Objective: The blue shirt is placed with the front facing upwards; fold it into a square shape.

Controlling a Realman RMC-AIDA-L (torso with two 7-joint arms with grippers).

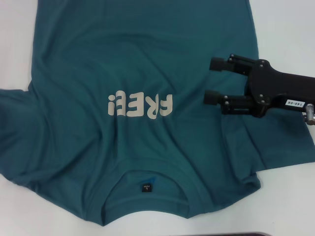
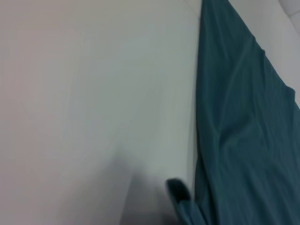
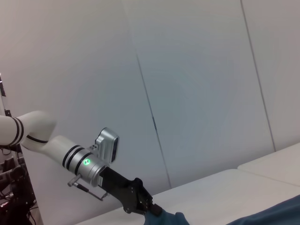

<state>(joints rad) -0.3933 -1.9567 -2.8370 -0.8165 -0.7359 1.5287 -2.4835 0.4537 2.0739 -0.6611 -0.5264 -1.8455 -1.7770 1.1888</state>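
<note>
The blue shirt (image 1: 123, 59) lies spread on the table, front up, with cream "FREE" letters (image 1: 141, 104) on the chest and the collar with its black label (image 1: 146, 187) at the near edge. My right gripper (image 1: 209, 80) hovers open over the shirt's right side, its fingers pointing toward the lettering and holding nothing. The head view does not show my left gripper. In the right wrist view it (image 3: 151, 211) appears at the far side, shut on a bunched edge of the shirt (image 3: 171, 219). The left wrist view shows the shirt's edge (image 2: 243, 131) and a small raised fold (image 2: 179, 192).
The white table (image 1: 285, 29) shows around the shirt, at the far right and the far left (image 1: 12, 44). A dark object's edge (image 1: 236, 234) peeks in at the bottom of the head view. Behind the left arm (image 3: 51, 143) stands a pale wall.
</note>
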